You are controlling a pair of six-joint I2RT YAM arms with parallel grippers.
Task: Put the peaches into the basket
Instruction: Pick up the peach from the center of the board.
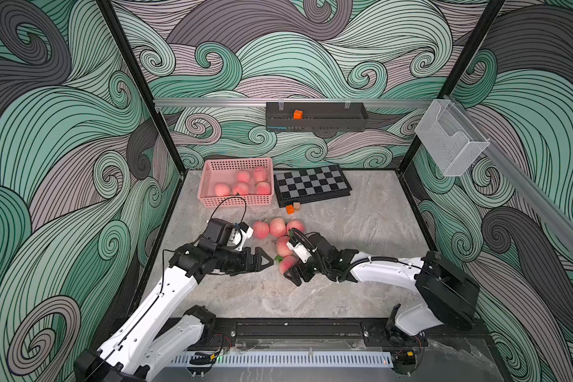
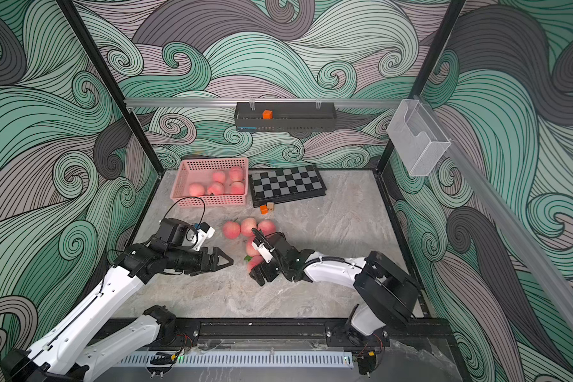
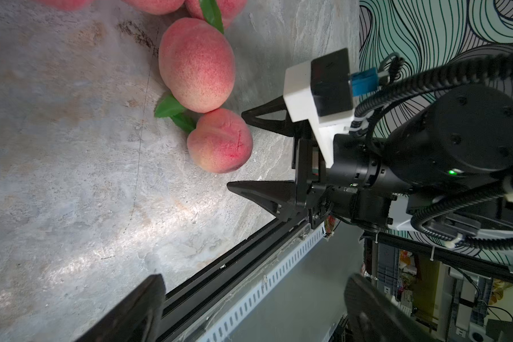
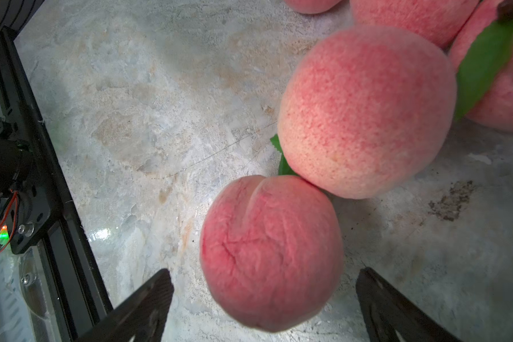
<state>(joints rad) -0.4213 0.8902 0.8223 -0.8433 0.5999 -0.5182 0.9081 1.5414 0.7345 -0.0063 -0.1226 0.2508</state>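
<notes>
**Pink peach straddled, grip not yet made**

Five peaches (image 1: 263, 188) lay in the basket (image 1: 235, 199) at the far left of the counter (image 1: 361, 231). Five more sat clustered mid-counter. The right gripper (image 3: 236, 149) had its fingers (image 4: 144, 302) spread wide on either side of the nearest peach (image 4: 271, 251), with clear gaps showing, so it held nothing. The step in hand looked like the grasp itself: close squarely, then lift. The neighbour peach (image 4: 365, 109) touched the nearest one, leaves between them, and might roll if disturbed. The left gripper (image 1: 268, 260), also wide open and empty, pointed at the same fruit from close by. The rest of the cluster lay toward the basket. A chessboard (image 1: 311, 185) and two small cubes (image 1: 290, 209) sat beside the basket.
</notes>
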